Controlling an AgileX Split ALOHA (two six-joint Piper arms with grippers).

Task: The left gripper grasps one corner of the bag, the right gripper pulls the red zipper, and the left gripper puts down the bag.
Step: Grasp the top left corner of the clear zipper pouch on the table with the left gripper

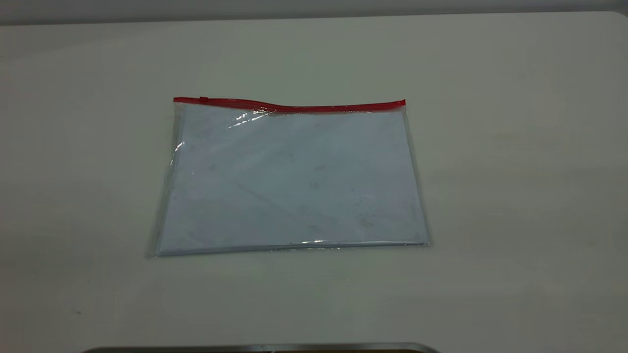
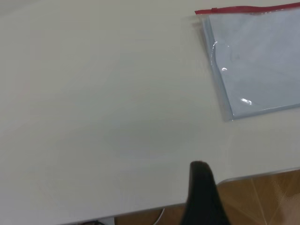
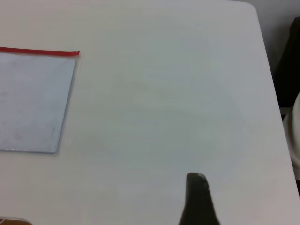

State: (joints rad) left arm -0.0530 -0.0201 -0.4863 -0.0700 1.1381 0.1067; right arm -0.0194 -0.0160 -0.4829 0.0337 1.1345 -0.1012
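- One flat rectangular bag (image 1: 292,179) of clear, glossy plastic lies in the middle of the exterior frame on a smooth, pale matte table (image 1: 515,171), with white sheets showing through it and bright glints on its wrinkled upper left part.
- The red zipper (image 1: 294,106), a thin plastic strip, runs along the bag's top long edge in that frame, dipping in a slight wave left of centre; its small slider tab (image 1: 203,99) sits near the upper left corner.
- The left gripper (image 2: 202,197) shows in the left wrist view only as one dark tapered tip at the bottom of the frame, well apart from the bag in the upper right; whether it is open I cannot tell, and nothing is seen in its grasp.
- The right gripper (image 3: 197,199) is likewise a single black pointed tip at the bottom of the right wrist view, well apart from the bag at the left edge; its opening cannot be told either.
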